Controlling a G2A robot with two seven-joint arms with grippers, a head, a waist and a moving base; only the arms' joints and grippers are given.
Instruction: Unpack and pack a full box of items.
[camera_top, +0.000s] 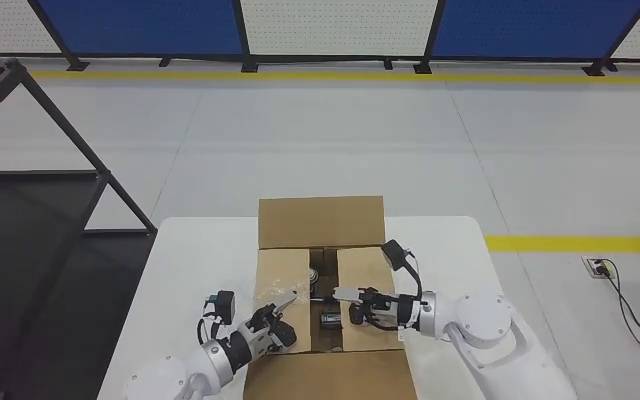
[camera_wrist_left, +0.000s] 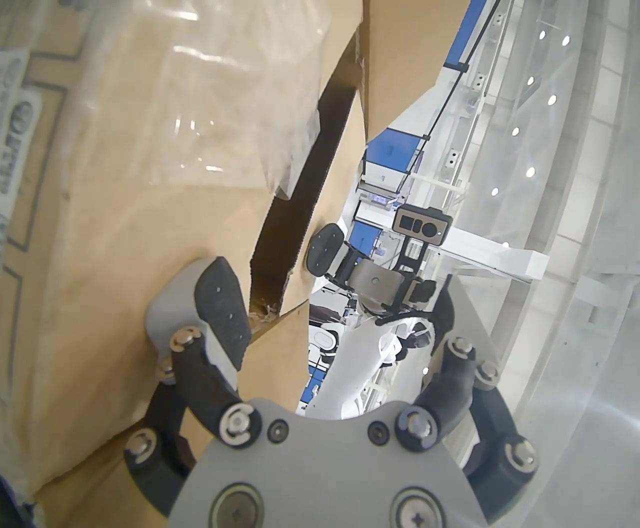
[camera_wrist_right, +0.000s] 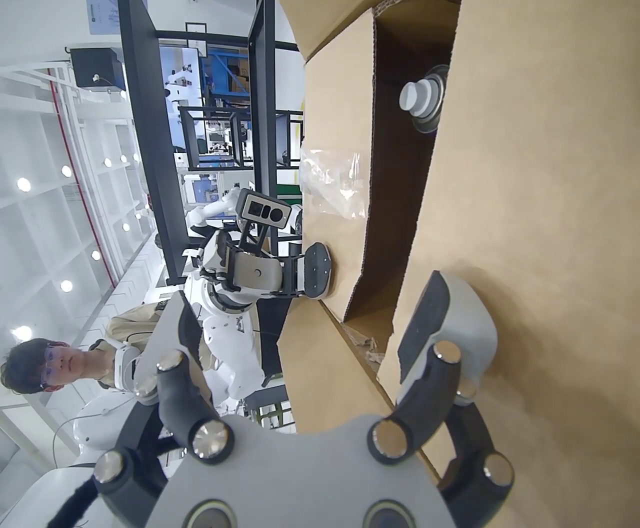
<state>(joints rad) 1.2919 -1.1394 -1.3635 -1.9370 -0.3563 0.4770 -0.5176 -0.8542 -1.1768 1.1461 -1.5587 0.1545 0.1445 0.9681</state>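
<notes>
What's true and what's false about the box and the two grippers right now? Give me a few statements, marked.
1. The left gripper and the right gripper are both open. True.
2. The box stands on the floor. False: it stands on the white table.
3. A white-capped can shows through the gap between the side flaps. True.
4. The right gripper holds the can. False: nothing is between its fingers; the can is inside the box.
5. The far flap is folded shut. False: it lies open, away from the robot.
</notes>
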